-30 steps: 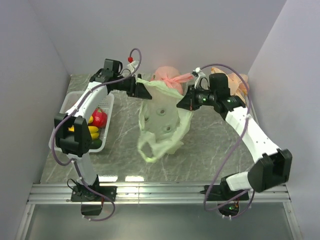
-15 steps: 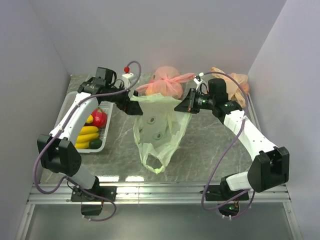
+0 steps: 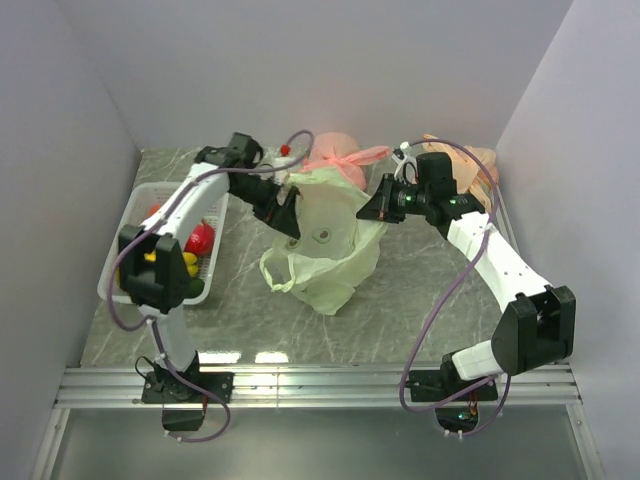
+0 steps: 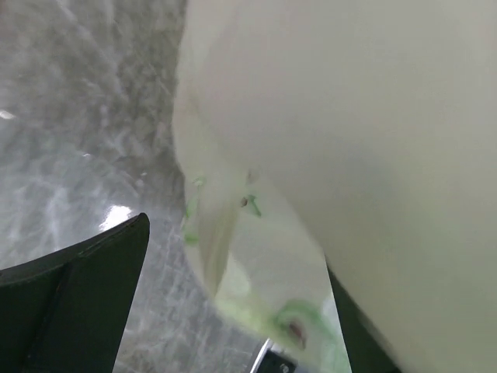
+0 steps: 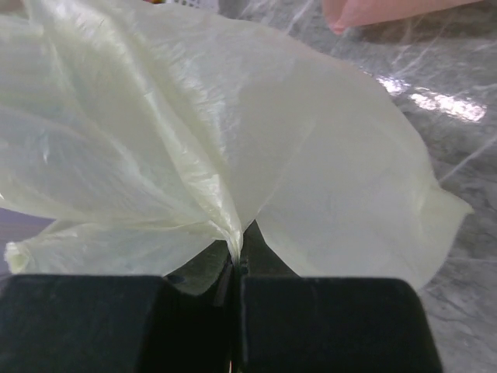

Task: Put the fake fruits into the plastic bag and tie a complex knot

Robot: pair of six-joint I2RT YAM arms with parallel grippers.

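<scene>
The pale-green plastic bag (image 3: pixel 330 235) slumps on the table between my grippers, its loop handles (image 3: pixel 278 272) lying at the front left. My right gripper (image 3: pixel 376 207) is shut on a pinched fold of the bag (image 5: pixel 194 155), clamped between its jaws (image 5: pixel 237 264). My left gripper (image 3: pixel 287 212) is at the bag's upper left edge. In the left wrist view its fingers (image 4: pixel 78 303) stand wide apart with bag film (image 4: pixel 256 256) between them. The fake fruits lie in the white basket (image 3: pixel 135 205): a red piece (image 3: pixel 200 238), yellow bananas (image 3: pixel 188 265), a dark green piece (image 3: pixel 196 289). No knot in the green bag is in view.
A pink knotted bag (image 3: pixel 335 160) sits right behind the green bag. An orange-tan knotted bag (image 3: pixel 470 160) lies at the back right behind my right arm. Grey walls close in the table on three sides.
My left gripper moved toward the front and its arm swung in. The bag, held stretched and raised before, has sagged onto the table. My right gripper kept its hold and shifted slightly.
</scene>
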